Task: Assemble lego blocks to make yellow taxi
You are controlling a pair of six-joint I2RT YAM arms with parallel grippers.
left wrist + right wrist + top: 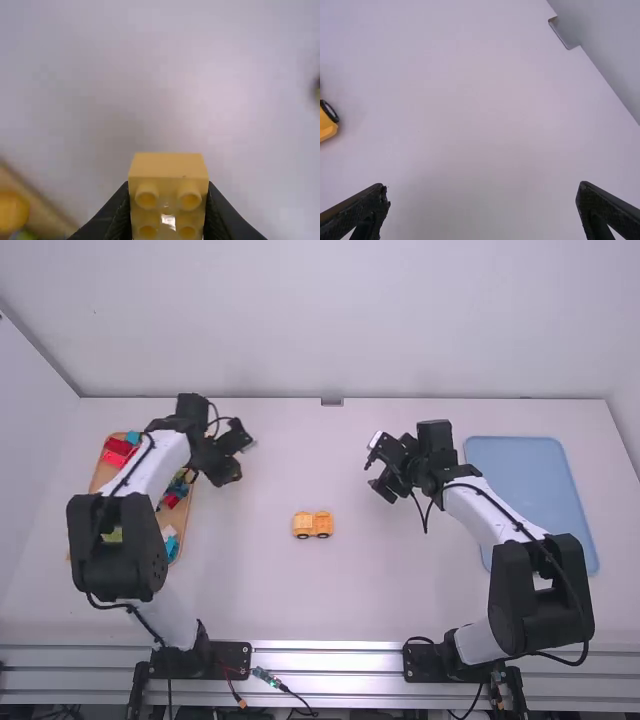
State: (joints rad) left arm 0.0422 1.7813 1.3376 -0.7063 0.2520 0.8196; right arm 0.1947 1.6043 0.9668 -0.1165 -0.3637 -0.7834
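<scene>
Blue block (172, 546) at near right corner of wooden tray (188, 512), tray lying toward bench's left edge. Farther in, mid-bench between both arms, yellow taxi body (322, 524) on dark wheels. Blue tray (525, 478) by bench's right edge. Beyond taxi body, right gripper (372, 467) above bench, fingers spread wide, nothing between. Left gripper (240, 453), toward far left corner, just right of wooden tray, pinching yellow block (168, 165). Red blocks (118, 448) in wooden tray's far left corner.
</scene>
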